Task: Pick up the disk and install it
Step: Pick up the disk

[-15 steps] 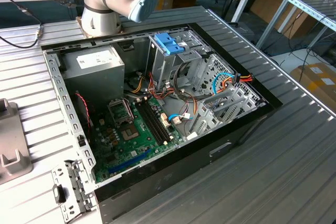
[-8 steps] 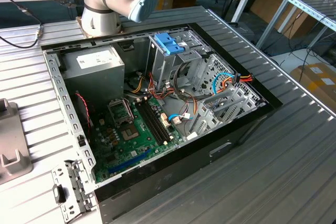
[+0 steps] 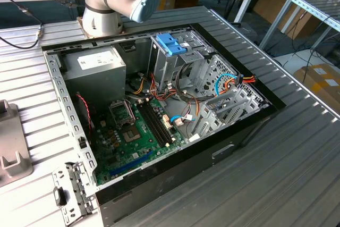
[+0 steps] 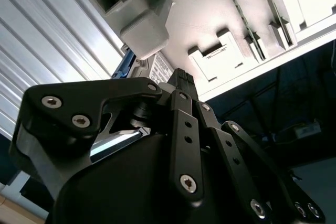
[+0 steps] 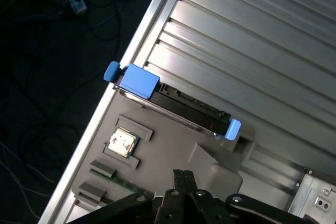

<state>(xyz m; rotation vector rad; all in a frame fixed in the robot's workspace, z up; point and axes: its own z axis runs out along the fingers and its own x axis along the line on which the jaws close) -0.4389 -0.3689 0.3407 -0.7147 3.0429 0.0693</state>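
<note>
Dark metal with blue plastic side rails, the flat rectangular disk (image 5: 190,106) stands on edge, as far as you can tell, in a grey plastic holder (image 5: 157,150) on the ribbed aluminium table (image 5: 252,40). Its long axis runs along the ribs, with one blue end at the table's edge. In the second wrist view you catch its white label (image 4: 160,68), but the print is too small to read. Your black claw (image 5: 181,174) is pressed together and holds nothing, near the disk without touching it. In the exterior view, the grey box-shaped power supply (image 3: 95,78) inside the open black computer case (image 3: 175,179) carries a white sticker that is equally unreadable.
</note>
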